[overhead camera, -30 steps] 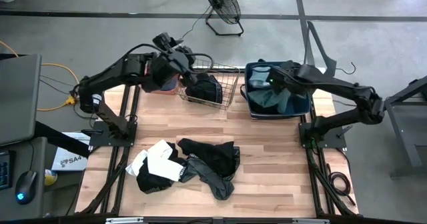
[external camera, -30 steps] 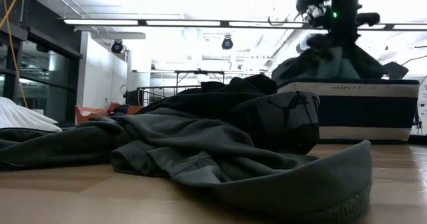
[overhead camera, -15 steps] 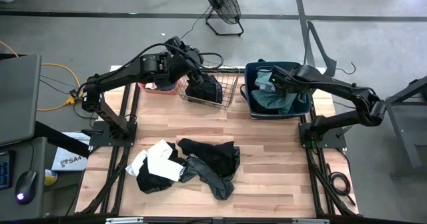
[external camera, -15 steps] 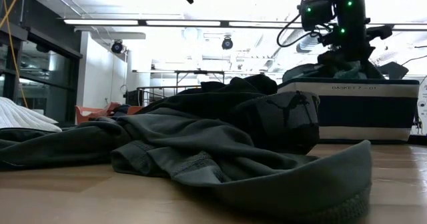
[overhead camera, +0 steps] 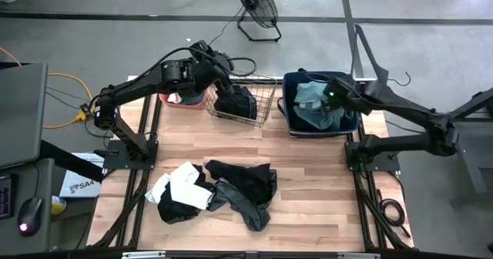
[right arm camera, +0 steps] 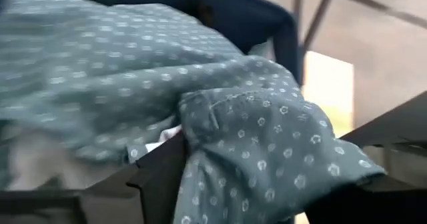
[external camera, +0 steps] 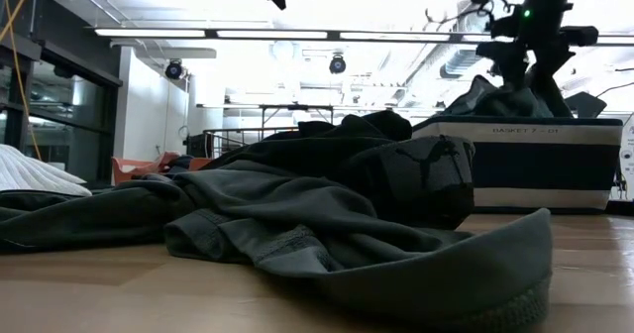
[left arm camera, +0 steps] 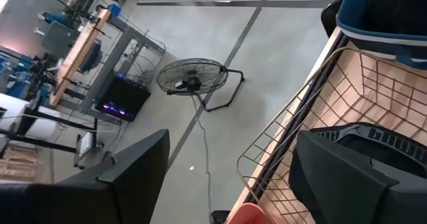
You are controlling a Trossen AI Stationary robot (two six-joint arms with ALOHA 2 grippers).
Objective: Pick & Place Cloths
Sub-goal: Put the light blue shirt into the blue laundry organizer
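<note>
Right gripper [overhead camera: 330, 95] over dark blue bin [overhead camera: 290, 122], fingers parted, teal cloth [overhead camera: 314, 105] draped between them. Left gripper [overhead camera: 221, 75] wide, empty, beside bin.

You can see a gray concrete floor [overhead camera: 115, 35] all around the wooden table [overhead camera: 308, 182], with dark lines running across it. A round black fan [overhead camera: 256, 5] stands on the floor behind the table, and a mouse [overhead camera: 29, 227] sits on a desk to one side. Long bright lights [external camera: 248, 34] shine on the ceiling.
</note>
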